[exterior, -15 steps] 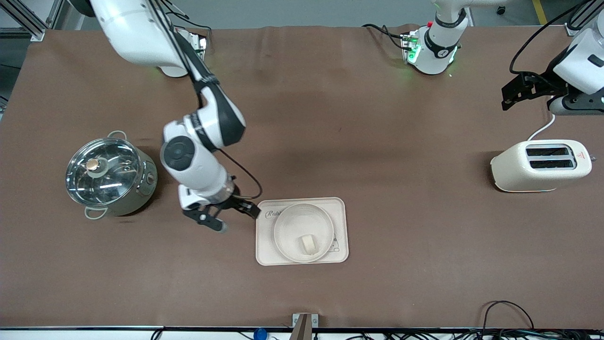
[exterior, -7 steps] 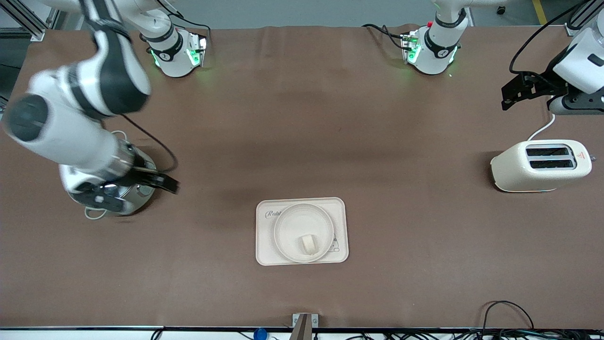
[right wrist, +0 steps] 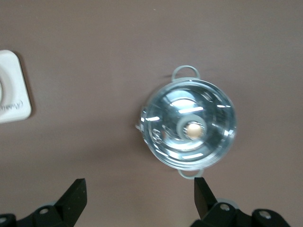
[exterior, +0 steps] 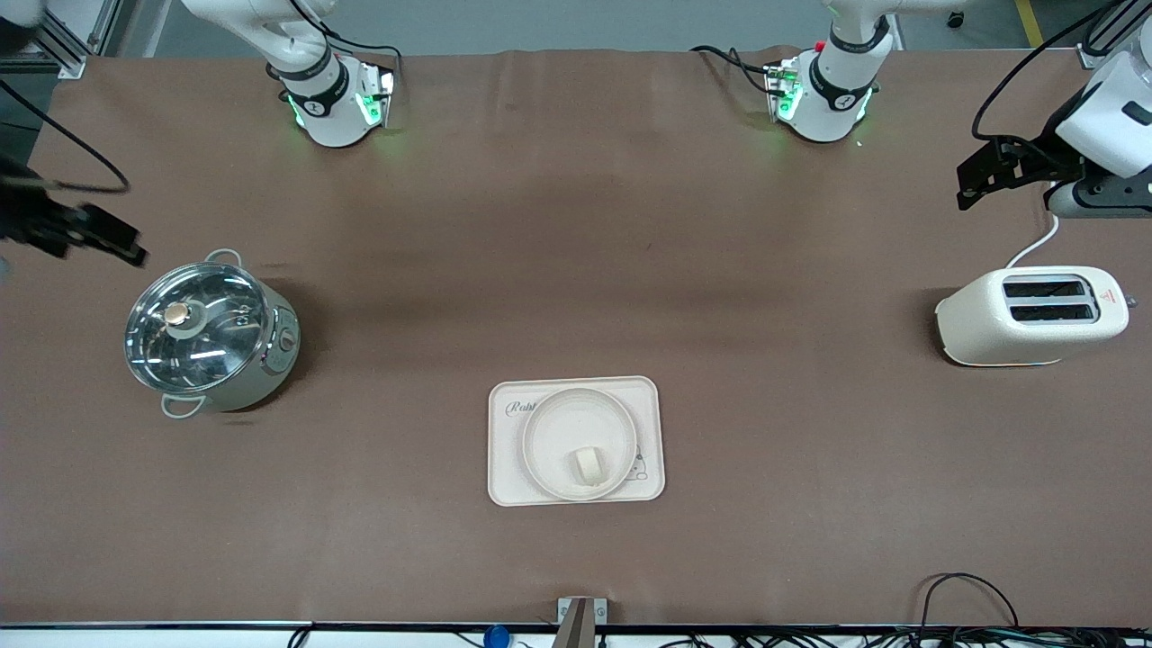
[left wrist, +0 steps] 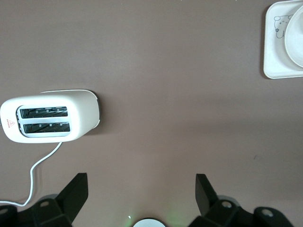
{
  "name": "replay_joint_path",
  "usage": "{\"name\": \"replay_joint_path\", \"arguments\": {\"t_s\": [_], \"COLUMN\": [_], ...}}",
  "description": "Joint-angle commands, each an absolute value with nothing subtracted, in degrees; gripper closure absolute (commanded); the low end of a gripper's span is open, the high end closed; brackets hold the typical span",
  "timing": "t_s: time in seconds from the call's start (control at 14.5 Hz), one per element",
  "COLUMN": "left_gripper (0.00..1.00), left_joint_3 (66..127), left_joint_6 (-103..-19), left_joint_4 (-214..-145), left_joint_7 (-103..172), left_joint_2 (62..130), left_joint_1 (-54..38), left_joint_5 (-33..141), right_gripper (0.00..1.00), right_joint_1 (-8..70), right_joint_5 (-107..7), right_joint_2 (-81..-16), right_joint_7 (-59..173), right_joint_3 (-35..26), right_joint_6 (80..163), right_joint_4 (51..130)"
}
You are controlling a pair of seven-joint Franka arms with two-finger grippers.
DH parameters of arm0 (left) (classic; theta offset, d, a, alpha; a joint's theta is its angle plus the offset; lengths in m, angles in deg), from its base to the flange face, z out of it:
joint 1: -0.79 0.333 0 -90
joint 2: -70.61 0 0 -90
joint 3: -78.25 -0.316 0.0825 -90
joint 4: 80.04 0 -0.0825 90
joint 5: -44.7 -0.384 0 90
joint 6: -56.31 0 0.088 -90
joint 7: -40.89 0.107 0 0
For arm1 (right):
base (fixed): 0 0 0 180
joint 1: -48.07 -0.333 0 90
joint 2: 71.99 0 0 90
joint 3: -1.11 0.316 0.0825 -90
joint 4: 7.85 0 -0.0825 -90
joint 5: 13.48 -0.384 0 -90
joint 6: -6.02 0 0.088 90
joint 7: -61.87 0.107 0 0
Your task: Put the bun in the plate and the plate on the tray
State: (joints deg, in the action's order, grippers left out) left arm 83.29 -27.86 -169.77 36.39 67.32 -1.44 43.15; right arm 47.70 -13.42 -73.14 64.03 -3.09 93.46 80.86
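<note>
The small cream bun (exterior: 589, 466) lies in the round plate (exterior: 549, 432), and the plate rests on the rectangular rabbit tray (exterior: 508, 477) in the middle of the table. My right gripper (exterior: 81, 236) hangs open and empty over the table's edge at the right arm's end, close to the steel pot; its own view shows the open gripper (right wrist: 139, 194) with the tray's corner (right wrist: 12, 85) far off. My left gripper (exterior: 976, 175) waits open and empty above the table near the toaster; in its own view the gripper (left wrist: 141, 189) faces bare cloth, with the tray (left wrist: 277, 56) and the plate's rim (left wrist: 296, 35) distant.
A steel pot with a glass lid (exterior: 209, 335) stands toward the right arm's end. A cream toaster (exterior: 1030, 315) with its white cord stands toward the left arm's end. Brown cloth covers the table. Cables lie along the edge nearest the front camera.
My right arm has swung away from beside the tray, passed over the pot, and now hangs at the table's right-arm end. The left arm, bun, plate and tray have not moved.
</note>
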Motion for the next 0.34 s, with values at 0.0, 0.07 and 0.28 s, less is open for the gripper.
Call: {"name": "replay_joint_path", "arguments": {"t_s": [0.0,0.07,0.28], "left_gripper": [0.00,0.00,0.00], "left_joint_3": [83.3,83.3,83.2], "left_joint_6": [-27.3,-27.3,-27.3], "left_joint_4": [-168.6,-168.5,-168.6], "left_joint_7": [36.8,36.8,37.5], "left_joint_2": [67.7,67.6,67.6], "left_joint_1": [-1.3,-1.3,-1.3], "left_joint_5": [43.9,43.9,43.9], "right_gripper": [0.00,0.00,0.00], "right_joint_1": [52.4,52.8,52.6], "right_joint_5": [-13.0,-13.0,-12.8], "right_joint_2": [-77.4,-77.7,-78.1], "right_joint_7": [54.6,53.8,52.2], "right_joint_3": [-3.0,-3.0,-3.6], "right_joint_6": [91.7,90.7,89.6], "right_joint_4": [84.1,84.3,84.0]}}
